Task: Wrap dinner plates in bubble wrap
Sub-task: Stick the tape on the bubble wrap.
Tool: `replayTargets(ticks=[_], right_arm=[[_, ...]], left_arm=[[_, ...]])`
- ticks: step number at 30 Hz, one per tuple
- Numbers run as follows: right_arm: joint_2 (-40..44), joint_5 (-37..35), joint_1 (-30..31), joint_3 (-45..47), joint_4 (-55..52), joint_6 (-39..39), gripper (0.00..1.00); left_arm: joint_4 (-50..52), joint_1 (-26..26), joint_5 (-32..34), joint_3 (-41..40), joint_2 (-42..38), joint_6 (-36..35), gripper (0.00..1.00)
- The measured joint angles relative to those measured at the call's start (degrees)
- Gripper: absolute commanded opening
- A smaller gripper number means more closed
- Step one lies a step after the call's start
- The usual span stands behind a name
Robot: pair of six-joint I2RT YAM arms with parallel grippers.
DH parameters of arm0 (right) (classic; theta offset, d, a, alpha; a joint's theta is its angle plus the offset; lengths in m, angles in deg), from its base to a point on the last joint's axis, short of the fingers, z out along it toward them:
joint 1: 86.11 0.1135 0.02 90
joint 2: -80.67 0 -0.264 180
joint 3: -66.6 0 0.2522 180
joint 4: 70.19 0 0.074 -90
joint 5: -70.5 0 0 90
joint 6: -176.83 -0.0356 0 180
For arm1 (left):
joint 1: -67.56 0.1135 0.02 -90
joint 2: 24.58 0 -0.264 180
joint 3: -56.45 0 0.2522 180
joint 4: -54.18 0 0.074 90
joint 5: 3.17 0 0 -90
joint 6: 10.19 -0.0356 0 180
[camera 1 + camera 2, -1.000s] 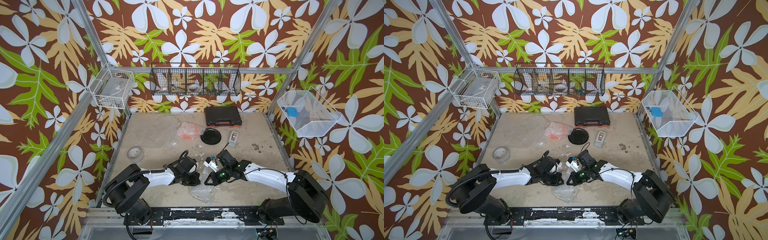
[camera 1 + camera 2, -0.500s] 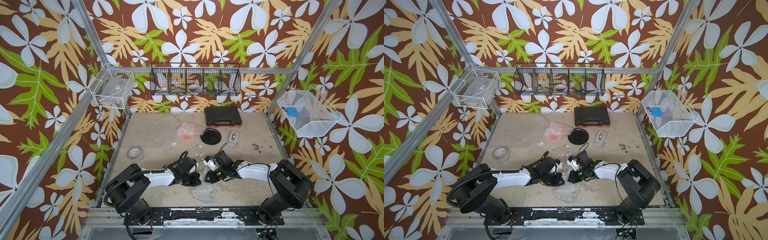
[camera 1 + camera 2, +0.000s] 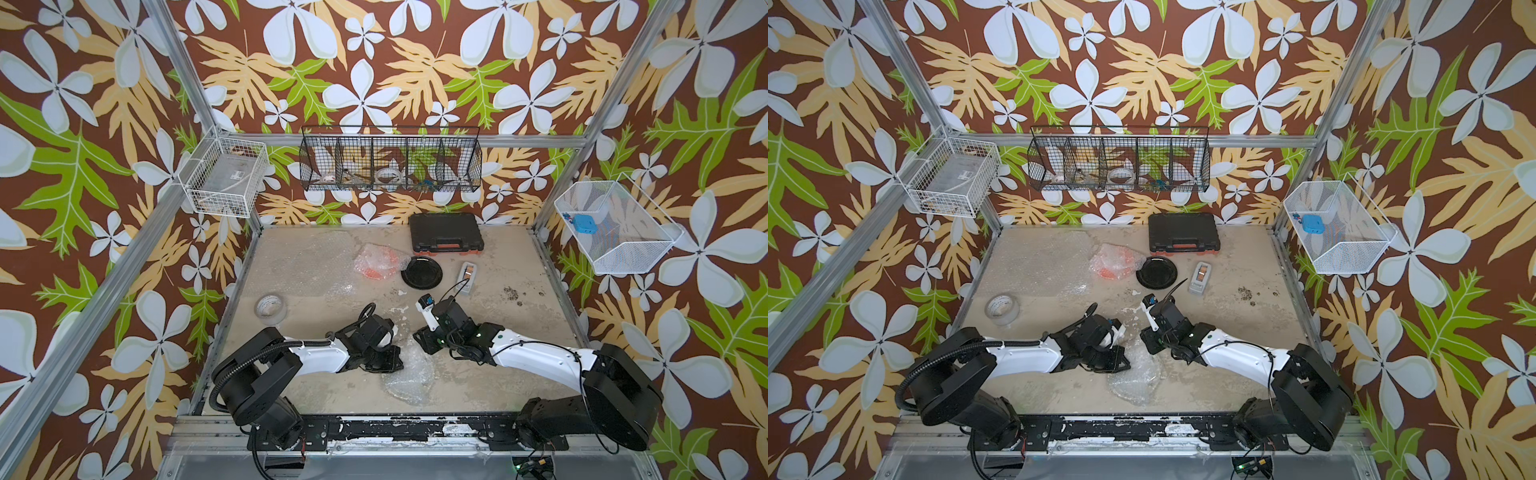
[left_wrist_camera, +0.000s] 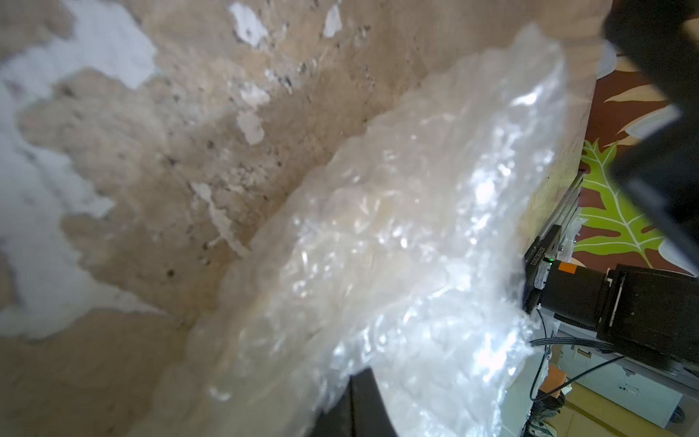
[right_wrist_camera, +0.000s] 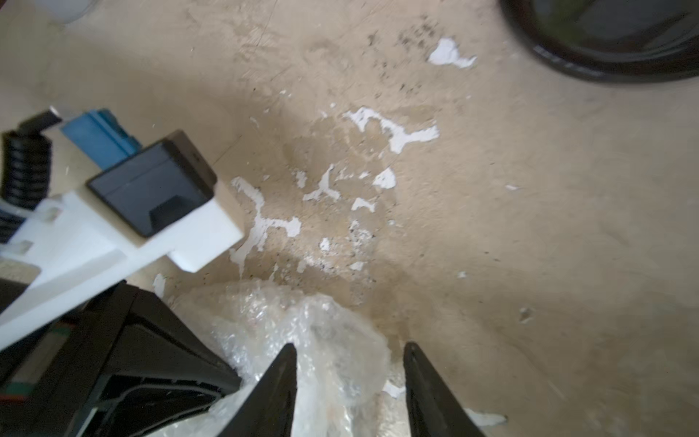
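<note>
A crumpled bundle of bubble wrap (image 3: 409,374) (image 3: 1136,376) lies near the table's front, between my two arms. My left gripper (image 3: 395,359) (image 3: 1121,359) (image 4: 363,401) is shut on the bundle's edge, and the wrap fills the left wrist view. My right gripper (image 3: 419,338) (image 3: 1148,340) (image 5: 350,363) stands open, and the wrap (image 5: 302,333) lies loose below its fingers. What the bundle holds is hidden. A black plate (image 3: 422,272) (image 3: 1157,272) (image 5: 605,38) lies bare further back. Beside it is an orange plate (image 3: 376,262) (image 3: 1115,262) covered in bubble wrap.
A flat bubble wrap sheet (image 3: 307,257) lies at the back left. A tape roll (image 3: 271,309) sits by the left edge, a tape dispenser (image 3: 467,274) right of the black plate, and a black case (image 3: 446,232) at the back wall. Wire baskets (image 3: 390,166) hang on the walls.
My right gripper's jaws have opened and let go of the bubble wrap. The right arm swung in and back out. The left gripper has kept its hold.
</note>
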Motion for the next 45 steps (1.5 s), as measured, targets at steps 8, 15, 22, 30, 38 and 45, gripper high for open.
replayTargets(ticks=[8, 15, 22, 30, 38, 45], right_arm=[[6.6, 7.8, 0.0, -0.2, -4.2, -5.7, 0.31], [11.0, 22.5, 0.0, 8.1, 3.2, -22.6, 0.29], [10.6, 29.2, 0.0, 12.8, 12.1, -34.2, 0.46], [6.3, 31.7, -0.1, 13.7, 15.6, -37.5, 0.44], [-2.7, 30.9, -2.6, 16.2, 15.0, -33.5, 0.37], [4.1, 29.9, -3.8, 9.1, 9.2, -29.7, 0.40]], left_arm=[[0.3, 0.0, -0.1, 0.3, 0.0, 0.0, 0.01], [0.9, 0.0, -0.1, 0.7, 0.0, 0.0, 0.01], [1.4, 0.0, -0.2, 1.1, 0.1, 0.0, 0.01], [2.1, 0.0, -0.2, 1.7, 0.3, 0.0, 0.01], [1.9, 0.0, -0.5, 1.7, 0.8, 0.0, 0.01], [1.2, 0.0, -0.6, 1.4, 1.0, 0.0, 0.01]])
